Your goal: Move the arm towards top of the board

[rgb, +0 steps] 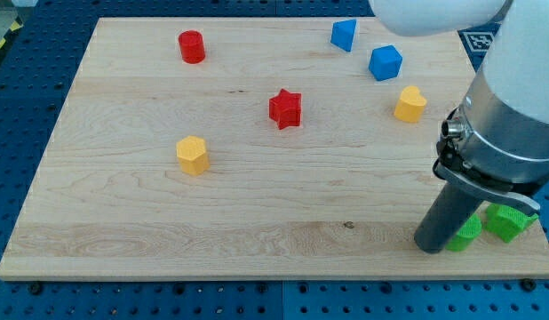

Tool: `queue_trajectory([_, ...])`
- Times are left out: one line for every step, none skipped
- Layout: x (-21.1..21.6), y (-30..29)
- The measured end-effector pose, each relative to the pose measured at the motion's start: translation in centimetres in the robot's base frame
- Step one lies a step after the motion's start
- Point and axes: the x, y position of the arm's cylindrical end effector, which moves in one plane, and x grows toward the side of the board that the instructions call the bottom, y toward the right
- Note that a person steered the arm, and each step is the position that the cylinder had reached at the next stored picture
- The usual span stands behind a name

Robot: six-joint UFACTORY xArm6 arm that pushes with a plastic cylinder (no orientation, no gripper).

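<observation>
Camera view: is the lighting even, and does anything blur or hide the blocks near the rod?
Camera view: light is soft and even, shadows faint, no glare on the board. The big arm body at the view's right looks slightly soft. My tip sits at the view's bottom right, the rod partly hiding one green block; the other green block is sharp.

pale wood-grain board (257, 196); matt plastic-looking blocks; dark matt rod.

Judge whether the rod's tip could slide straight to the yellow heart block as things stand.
Probably yes: my tip sits at the view's bottom right beside two green blocks, and bare board lies between it and the yellow heart block.
</observation>
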Motion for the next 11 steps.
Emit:
queue_trajectory([-0.1, 0.0])
queue_trajectory([-0.5, 0.4])
queue_trajectory([-1.0, 0.4])
queue_trajectory([-1.0, 0.4])
queue_trajectory([-1.4, 0.5])
queue_trajectory([-1.9, 0.3])
queue_trajectory([-5.2, -0.2])
queue_trajectory([-5.8, -0.2])
queue_trajectory([-5.8, -0.2])
queue_trajectory([-6.3, -0.2])
queue_trajectory([-7.5, -0.3])
